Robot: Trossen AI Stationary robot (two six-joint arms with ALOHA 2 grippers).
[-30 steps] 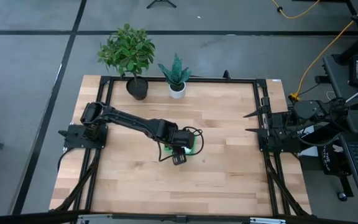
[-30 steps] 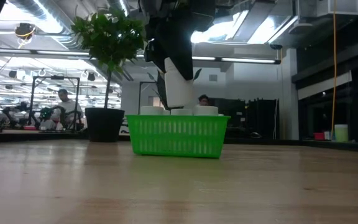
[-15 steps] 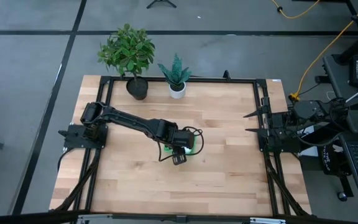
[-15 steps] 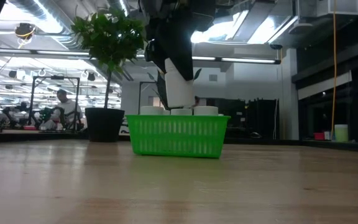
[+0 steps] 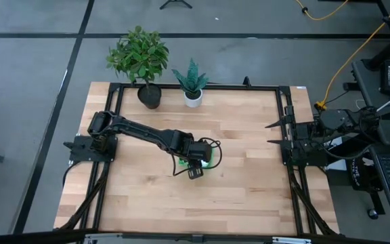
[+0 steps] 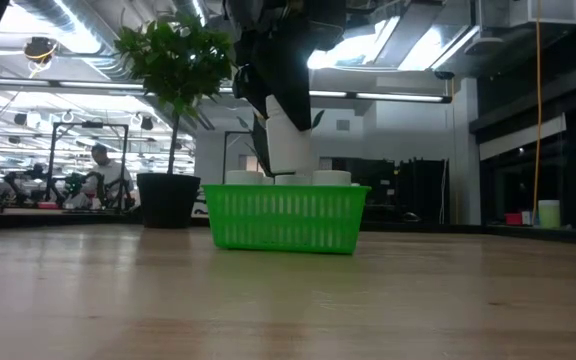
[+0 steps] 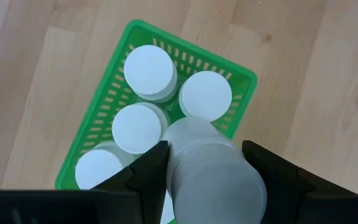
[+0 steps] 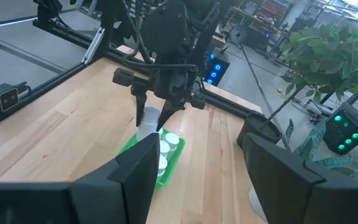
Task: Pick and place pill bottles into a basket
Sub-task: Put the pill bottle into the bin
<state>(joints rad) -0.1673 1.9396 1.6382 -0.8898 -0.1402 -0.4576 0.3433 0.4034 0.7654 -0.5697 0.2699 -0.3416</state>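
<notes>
While the left gripper (image 7: pixel 207 165) is hanging at frame centre in the high view, clamping an upright bottle (image 7: pixel 213 171), the basket (image 7: pixel 244 78) is lying directly beneath with five bottles inside. The right gripper (image 8: pixel 197 180), fingers parted and empty, is waiting at the right edge.

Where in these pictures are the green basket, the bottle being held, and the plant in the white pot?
green basket (image 6: pixel 283 218): low view, on its front mesh wall.
held pill bottle (image 7: pixel 213 171): left wrist view, on its white side between the fingers.
plant in white pot (image 5: pixel 192 98): high view, on the pot.
</notes>
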